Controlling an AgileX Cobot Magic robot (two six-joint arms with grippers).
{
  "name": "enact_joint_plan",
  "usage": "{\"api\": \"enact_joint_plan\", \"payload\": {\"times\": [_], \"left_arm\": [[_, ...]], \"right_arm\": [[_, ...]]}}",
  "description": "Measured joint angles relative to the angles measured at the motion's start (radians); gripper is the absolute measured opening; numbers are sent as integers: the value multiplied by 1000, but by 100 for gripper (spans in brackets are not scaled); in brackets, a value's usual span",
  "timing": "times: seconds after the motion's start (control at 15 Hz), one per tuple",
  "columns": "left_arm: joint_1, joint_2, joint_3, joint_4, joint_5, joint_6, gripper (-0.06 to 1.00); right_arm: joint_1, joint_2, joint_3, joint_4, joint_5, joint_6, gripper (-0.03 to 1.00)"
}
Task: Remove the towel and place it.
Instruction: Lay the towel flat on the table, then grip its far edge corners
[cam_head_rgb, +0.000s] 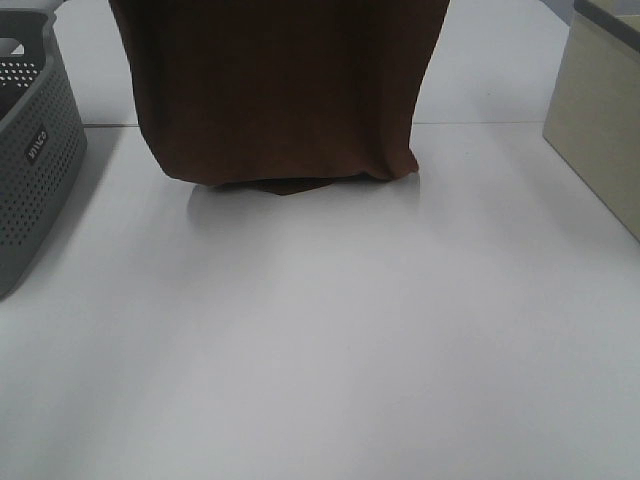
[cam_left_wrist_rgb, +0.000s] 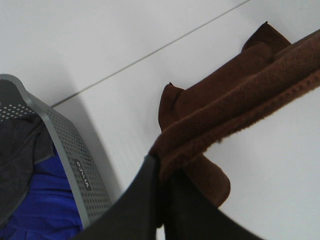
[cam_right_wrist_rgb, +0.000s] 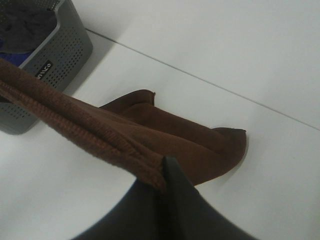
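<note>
Nearest to us in the high view, the lower half of the frame is bare white counter (cam_head_rgb: 320, 370). Beyond it, at upper centre, we see the towel (cam_head_rgb: 285, 90) hanging as a broad dark brown sheet that runs off the top edge of the frame. Its bottom end reaches the counter, where it bunches into a small fold and throws a soft shadow toward us. A grey perforated basket (cam_head_rgb: 35, 170) stands at the left edge of the frame, and a beige box (cam_head_rgb: 600, 120) stands at the right edge. Both stand apart from the towel. Farther back, a thin seam (cam_head_rgb: 500, 123) crosses the counter on either side of the towel.

In the left wrist view, our left claw (cam_left_wrist_rgb: 159, 172) is clenched on the towel's stitched hem, its two dark fingers pressed together with the cloth pinched between them. The hem stretches taut away from the claw, and under it the towel's lower end lies folded on the counter. The basket sits close by, with a blue cloth (cam_left_wrist_rgb: 45, 205) and a dark grey cloth (cam_left_wrist_rgb: 20, 135) inside.

In the right wrist view, our right claw (cam_right_wrist_rgb: 164, 175) is likewise clamped on the hem. The edge stretches off toward the basket, with brown folds resting on the counter beneath.
</note>
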Motion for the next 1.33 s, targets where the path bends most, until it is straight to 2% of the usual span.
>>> {"api": "enact_joint_plan", "payload": {"times": [0.2,0.47,0.6,0.93,1.07,1.33], "left_arm": [[-5,-120,113,-33,-2,-28,0],[-8,-214,177,-62,-5,-50,0],[-7,-264,247,-68,-2,-58,0],[-7,-444,390,-124,-18,-82,0],[-7,-486,446,-168,-18,-60,0],[-4,-534,546,-268,0,74,0]], "right_arm": [[4,-107,140,6,1,0,1],[4,-207,232,7,-1,8,1],[4,-264,289,-14,-1,20,1],[4,-419,398,9,2,37,1],[4,-466,461,7,2,54,1],[2,-572,618,2,2,78,1]]}}
